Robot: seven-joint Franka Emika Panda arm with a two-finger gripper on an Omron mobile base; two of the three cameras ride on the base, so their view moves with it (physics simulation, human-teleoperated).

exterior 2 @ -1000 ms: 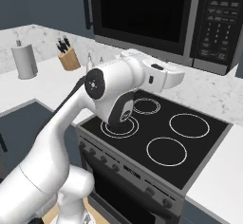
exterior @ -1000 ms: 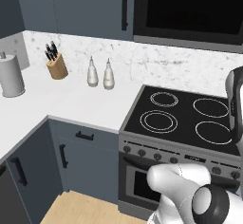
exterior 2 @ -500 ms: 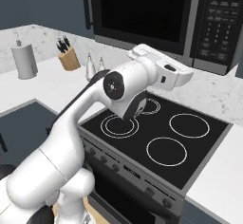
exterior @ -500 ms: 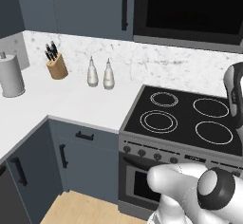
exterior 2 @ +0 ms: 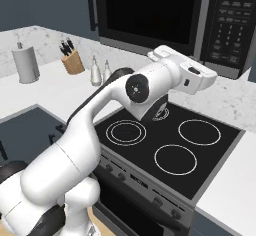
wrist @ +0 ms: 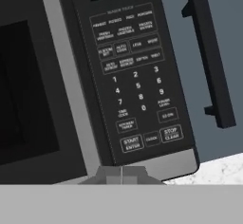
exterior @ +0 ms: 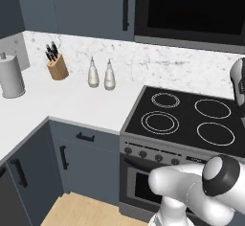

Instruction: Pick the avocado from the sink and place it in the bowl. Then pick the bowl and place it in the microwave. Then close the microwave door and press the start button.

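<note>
The microwave (exterior 2: 150, 11) hangs above the stove, and its door (wrist: 28, 85) lies flat against the front, shut, with a dark window. In the hand view the keypad (wrist: 137, 76) is close ahead, the start button (wrist: 131, 144) in its bottom row. My gripper (wrist: 121, 173) sits just below that row, its fingertips pressed together with nothing between them. From the right base view my hand (exterior 2: 197, 77) hovers in front of the keypad (exterior 2: 230, 27), a little below it. The avocado, the bowl and the sink are out of view.
A black four-ring stove (exterior 2: 170, 140) lies under my arm. On the white counter (exterior: 72, 105) to the left stand a knife block (exterior: 57, 69), two bottles (exterior: 99, 74) and a paper-towel roll (exterior: 10, 76). A dark cabinet handle (wrist: 209, 52) runs right of the keypad.
My hand has swung to the right across the microwave front, toward the keypad. The base views have not shifted, and the door stays shut.
</note>
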